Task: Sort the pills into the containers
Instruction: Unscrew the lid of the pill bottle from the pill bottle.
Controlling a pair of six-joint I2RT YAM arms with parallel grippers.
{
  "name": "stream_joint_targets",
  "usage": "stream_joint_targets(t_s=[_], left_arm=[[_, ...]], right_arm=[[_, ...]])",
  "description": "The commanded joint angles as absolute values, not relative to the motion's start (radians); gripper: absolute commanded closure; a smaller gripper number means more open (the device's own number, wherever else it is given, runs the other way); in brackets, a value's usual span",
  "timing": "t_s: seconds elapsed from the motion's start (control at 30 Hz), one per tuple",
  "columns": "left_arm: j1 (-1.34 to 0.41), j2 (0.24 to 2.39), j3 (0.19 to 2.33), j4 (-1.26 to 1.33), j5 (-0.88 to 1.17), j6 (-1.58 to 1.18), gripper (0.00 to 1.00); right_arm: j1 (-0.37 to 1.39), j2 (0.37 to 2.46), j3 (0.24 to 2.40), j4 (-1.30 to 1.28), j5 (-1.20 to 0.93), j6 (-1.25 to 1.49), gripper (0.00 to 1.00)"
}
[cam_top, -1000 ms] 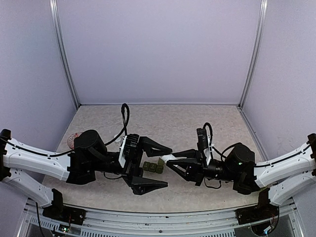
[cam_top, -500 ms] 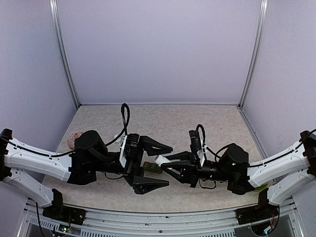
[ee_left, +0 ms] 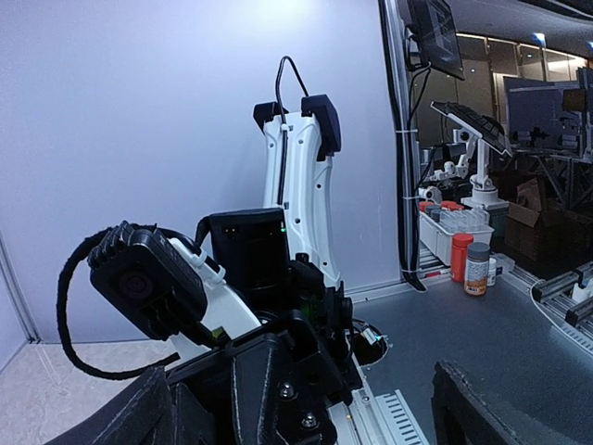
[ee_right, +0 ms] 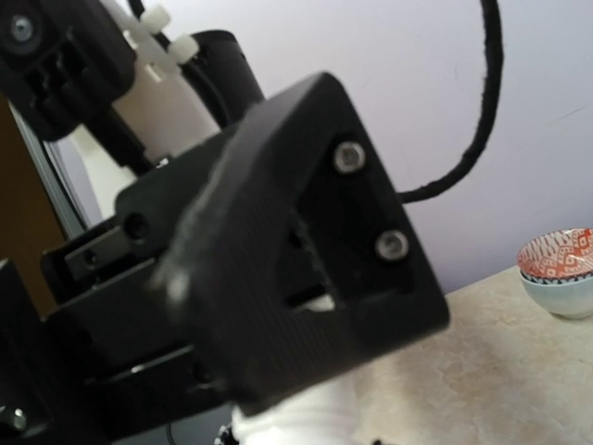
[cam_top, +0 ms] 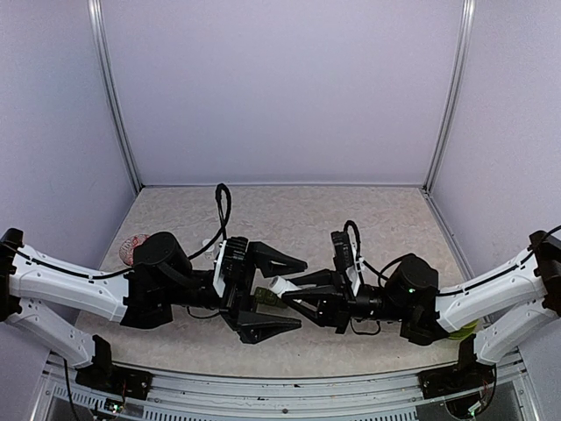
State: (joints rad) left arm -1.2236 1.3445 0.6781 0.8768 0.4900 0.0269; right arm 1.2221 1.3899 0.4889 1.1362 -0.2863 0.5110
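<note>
Patterned bowl (cam_top: 131,249) at far left of table (cam_top: 351,219). Green containers (cam_top: 266,299) lie partly hidden between the wide-spread jaws of left gripper (cam_top: 301,295). Right gripper (cam_top: 285,292) clamps a white item (cam_top: 278,285) beside them. Both arms raised, reaching inward.

the table (cam_top: 307,219) is rendered in mottled beige and the walls (cam_top: 280,88) in pale lilac. the left arm (cam_top: 61,285) and right arm (cam_top: 491,294) are finished in white with black joints; the left gripper (cam_top: 301,295) and right gripper (cam_top: 285,294) are black. a white item (cam_top: 277,284) is seen above olive-green containers (cam_top: 265,299). the bowl (ee_right: 559,269) by the table's left edge is patterned in red-and-white diamonds.
</note>
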Motion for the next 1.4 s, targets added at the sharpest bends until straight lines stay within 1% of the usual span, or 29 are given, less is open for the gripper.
stream_joint_targets(t_s=[0.0,0.17,0.33,0.73,0.97,1.07,1.2,1.37], left_arm=[[-1.229,1.358,0.687,0.878,0.495,0.012,0.07],[-1.23,1.358,0.682,0.876,0.497,0.003,0.1],[-1.23,1.349,0.674,0.872,0.491,0.002,0.17],[-1.23,1.341,0.664,0.864,0.474,0.0,0.19],[-1.23,1.342,0.663,0.856,0.463,0.0,0.19],[-1.23,1.342,0.66,0.856,0.454,0.0,0.16],[-1.23,1.336,0.661,0.857,0.43,0.009,0.1],[-1.229,1.321,0.666,0.851,0.412,0.027,0.11]], right_arm=[[1.229,1.369,0.506,1.177,-0.27,0.508,0.87],[1.229,1.352,0.485,1.192,-0.235,0.507,0.87],[1.229,1.309,0.452,1.181,-0.168,0.495,0.88],[1.229,1.192,0.407,1.115,-0.087,0.466,0.87],[1.229,1.141,0.4,1.086,-0.106,0.407,0.87],[1.229,1.131,0.413,1.062,-0.148,0.392,0.87],[1.229,1.161,0.434,1.058,-0.21,0.395,0.87],[1.229,1.216,0.443,1.094,-0.256,0.416,0.87]])
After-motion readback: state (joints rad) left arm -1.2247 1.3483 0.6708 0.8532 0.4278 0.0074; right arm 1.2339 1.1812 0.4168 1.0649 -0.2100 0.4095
